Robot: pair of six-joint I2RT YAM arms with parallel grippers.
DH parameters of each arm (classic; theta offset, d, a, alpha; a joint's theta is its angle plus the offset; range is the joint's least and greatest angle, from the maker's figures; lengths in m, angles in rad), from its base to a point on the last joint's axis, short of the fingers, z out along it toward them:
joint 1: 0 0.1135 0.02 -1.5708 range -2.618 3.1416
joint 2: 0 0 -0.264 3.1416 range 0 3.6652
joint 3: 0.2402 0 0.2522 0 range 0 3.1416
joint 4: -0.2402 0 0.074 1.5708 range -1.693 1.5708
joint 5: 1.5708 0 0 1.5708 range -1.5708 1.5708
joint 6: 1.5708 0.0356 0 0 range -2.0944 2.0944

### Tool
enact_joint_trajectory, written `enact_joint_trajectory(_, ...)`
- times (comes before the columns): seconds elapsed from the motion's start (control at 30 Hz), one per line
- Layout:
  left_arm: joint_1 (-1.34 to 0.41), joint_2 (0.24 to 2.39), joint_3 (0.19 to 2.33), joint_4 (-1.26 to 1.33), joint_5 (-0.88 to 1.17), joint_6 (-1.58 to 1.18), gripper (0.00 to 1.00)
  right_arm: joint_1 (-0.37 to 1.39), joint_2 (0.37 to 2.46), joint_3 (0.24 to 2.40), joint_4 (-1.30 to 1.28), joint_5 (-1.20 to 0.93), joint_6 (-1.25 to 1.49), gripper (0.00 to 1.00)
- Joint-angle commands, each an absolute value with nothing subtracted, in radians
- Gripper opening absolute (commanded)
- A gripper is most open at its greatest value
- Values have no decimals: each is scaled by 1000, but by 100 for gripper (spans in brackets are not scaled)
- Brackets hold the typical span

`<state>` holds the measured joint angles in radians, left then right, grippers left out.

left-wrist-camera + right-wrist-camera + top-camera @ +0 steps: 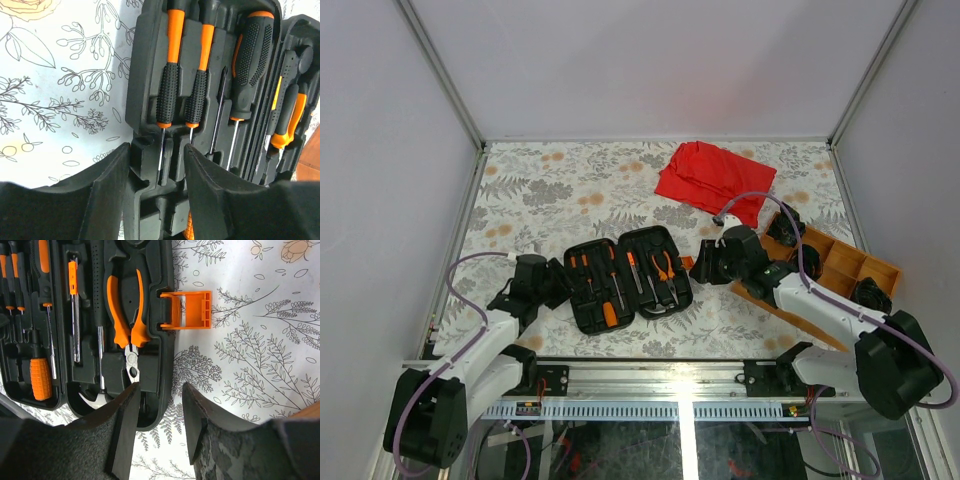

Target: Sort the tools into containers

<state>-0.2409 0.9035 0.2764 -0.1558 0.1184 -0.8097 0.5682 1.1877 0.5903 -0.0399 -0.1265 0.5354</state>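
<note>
The black tool case point(582, 312) lies open in the middle of the table with tools in its moulded slots. Slim black-and-orange screwdrivers point(169, 85), a larger black-handled driver point(250, 55) and orange-handled pliers point(125, 305) sit in the slots. My left gripper point(157, 175) is open, its jaws either side of the case's left wall. My right gripper point(160, 415) is open, straddling the right rim of the case point(167, 365) near the orange latch point(187, 310), which hangs open. Neither gripper holds anything.
A red cloth point(715, 180) lies at the back right. An orange-brown divided tray point(850, 265) stands at the right behind my right arm. The floral table cover point(550, 190) stretches to the back left.
</note>
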Motion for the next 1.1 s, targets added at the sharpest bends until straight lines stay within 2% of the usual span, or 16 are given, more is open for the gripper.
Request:
enact_joint_trajectory(0.0, -236, 891, 254, -21, 141, -798, 43, 555, 1208, 584, 15, -151, 551, 45)
enact_joint_trajectory(0.43, -236, 854, 237, 50, 223, -809, 40, 545, 1314, 595, -31, -52, 544, 36)
enact_joint_trajectory(0.73, -236, 866, 250, 52, 240, -805, 40, 545, 1375, 636, -74, 0, 500, 36)
enact_joint_trajectory(1.07, -236, 862, 301, 27, 291, -792, 40, 545, 1442, 638, 62, -348, 452, 35)
